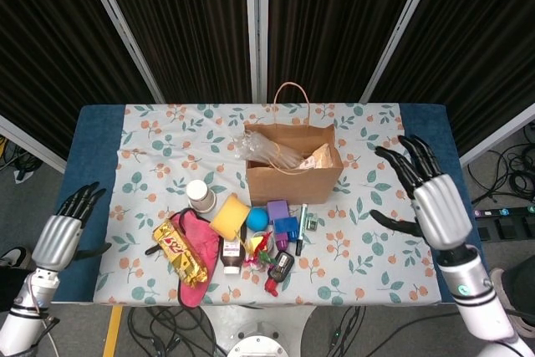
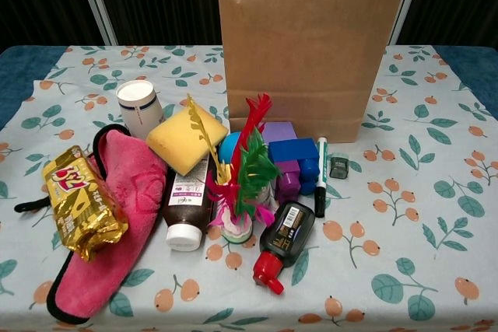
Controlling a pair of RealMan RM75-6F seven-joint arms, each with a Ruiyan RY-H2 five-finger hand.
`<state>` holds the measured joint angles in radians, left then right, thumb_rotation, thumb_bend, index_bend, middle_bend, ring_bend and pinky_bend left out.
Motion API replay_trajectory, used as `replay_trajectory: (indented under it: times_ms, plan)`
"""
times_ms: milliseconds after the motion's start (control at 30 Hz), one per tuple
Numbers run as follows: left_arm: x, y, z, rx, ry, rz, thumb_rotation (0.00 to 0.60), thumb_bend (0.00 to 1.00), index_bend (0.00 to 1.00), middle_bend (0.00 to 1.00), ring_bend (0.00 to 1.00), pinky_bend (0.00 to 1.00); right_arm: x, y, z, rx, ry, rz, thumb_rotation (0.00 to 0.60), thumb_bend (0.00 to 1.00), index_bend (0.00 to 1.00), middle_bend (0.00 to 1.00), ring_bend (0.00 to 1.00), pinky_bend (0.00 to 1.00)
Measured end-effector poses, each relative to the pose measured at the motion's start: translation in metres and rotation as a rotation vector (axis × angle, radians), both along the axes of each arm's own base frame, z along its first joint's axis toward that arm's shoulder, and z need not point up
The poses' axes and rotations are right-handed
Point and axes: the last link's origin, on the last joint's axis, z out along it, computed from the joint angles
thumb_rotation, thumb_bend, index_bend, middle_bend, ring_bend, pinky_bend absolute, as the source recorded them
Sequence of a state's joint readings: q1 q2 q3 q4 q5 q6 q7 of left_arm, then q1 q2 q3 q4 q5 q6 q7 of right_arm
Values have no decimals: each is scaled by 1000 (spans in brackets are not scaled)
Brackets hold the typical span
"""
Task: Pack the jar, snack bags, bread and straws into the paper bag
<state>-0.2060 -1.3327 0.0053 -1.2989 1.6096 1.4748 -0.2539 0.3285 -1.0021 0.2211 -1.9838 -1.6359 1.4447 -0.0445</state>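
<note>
The bench (image 1: 468,206) carries the upright paper bag (image 1: 292,175), clear plastic packaging poking from its top. The right hand (image 1: 428,198) hovers right of it, fingers wide, holding nothing. The left hand (image 1: 65,230) waits off the left edge, fingers apart. A gold snack bag (image 2: 82,211) lies on a pink cloth (image 2: 117,223).

Dark pleated curtains (image 1: 184,22) with pale slanted poles (image 1: 125,27) behind a blue-edged table (image 1: 92,165), cables (image 1: 501,173) on grey floor.

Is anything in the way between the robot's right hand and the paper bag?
No. The right hand hangs open beside the paper bag, and only bare tablecloth lies between them. The clutter sits in front of the bag, off that path.
</note>
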Motion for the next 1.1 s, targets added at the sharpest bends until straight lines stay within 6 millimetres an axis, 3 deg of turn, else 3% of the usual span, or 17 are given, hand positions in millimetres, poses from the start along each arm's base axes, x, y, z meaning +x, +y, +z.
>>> replay_trajectory:
  times_ms: [167, 267, 533, 700, 867, 1100]
  plan:
    - [0, -6, 2, -48, 31, -3, 600, 31, 84, 130, 34, 155, -53, 38, 3, -57, 136, -148, 600, 0, 100, 175, 13, 0]
    - [4, -12, 7, -82, 75, -20, 600, 33, 84, 130, 34, 158, -62, 46, 4, -49, 121, -176, 600, 0, 100, 176, 13, 0]
    - [31, -35, 21, -150, 149, -163, 600, 41, 161, 187, 94, 233, -46, 48, 9, 7, 38, -141, 600, 0, 99, 178, 14, 0]
    - [47, -46, 9, -248, 188, -335, 600, 48, 164, 196, 95, 233, -31, 42, 21, 24, 0, -160, 600, 0, 100, 178, 14, 0]
    - [54, -52, -2, -316, 234, -484, 600, 51, 166, 199, 94, 232, -30, 45, 35, 29, -49, -215, 600, 0, 100, 179, 14, 0]
    - [62, -36, -27, -357, 244, -574, 600, 57, 168, 201, 94, 232, -36, 57, 48, -3, -79, -273, 600, 0, 99, 179, 14, 0]
